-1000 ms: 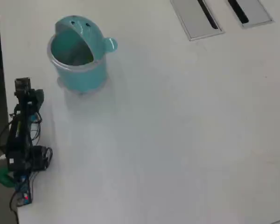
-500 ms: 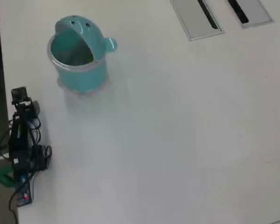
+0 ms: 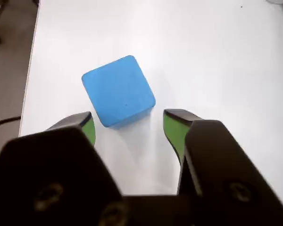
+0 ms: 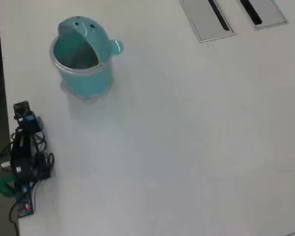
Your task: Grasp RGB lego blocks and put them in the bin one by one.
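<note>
Approach step: tool (image 3: pixel 127 126) part open, holding nothing, poised just short of the blue block (image 3: pixel 118 90) on the bench (image 3: pixel 203 56). Next: advance, close, carry to bin (image 4: pixel 82 59).

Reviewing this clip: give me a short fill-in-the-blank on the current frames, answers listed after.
1. The block in front of the gripper is coloured ____.
2. The gripper's jaws stand ____, holding nothing.
3. The bin on the table is coloured ____.

Missing words: blue; open; teal
</note>
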`<state>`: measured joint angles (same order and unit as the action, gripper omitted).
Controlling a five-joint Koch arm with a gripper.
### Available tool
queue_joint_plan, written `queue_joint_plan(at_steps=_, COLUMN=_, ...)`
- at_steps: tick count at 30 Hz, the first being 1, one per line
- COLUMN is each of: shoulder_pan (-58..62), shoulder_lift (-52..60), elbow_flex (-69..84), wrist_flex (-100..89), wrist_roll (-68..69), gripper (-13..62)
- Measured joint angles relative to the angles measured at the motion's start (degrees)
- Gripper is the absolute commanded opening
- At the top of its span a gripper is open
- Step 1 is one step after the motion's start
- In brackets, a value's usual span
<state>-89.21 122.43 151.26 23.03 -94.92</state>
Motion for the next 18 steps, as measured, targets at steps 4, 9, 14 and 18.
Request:
queue_joint_plan(at_steps=4, shoulder_pan=-0.44, shoulder_lift=-3.16, elbow_flex=0.09, wrist_flex=-2.99, wrist_roll=0.00, gripper=26.4)
queue_joint_plan(at_steps=9, shoulder_pan=-1.05, shoulder_lift=-7.91, elbow_flex=0.09, wrist_flex=-6.24, wrist_roll=0.00, gripper=26.4)
queue_joint_plan(at_steps=14, shoulder_pan=-1.41, shoulder_lift=-12.39, elbow_flex=0.09, wrist_flex=-9.58, wrist_roll=0.18, gripper=26.2)
queue_joint_plan(at_steps=18, shoulder_pan=-1.67, shoulder_lift=-15.64, elbow_flex=0.09, wrist_flex=-12.74, wrist_roll=0.18, gripper=25.8)
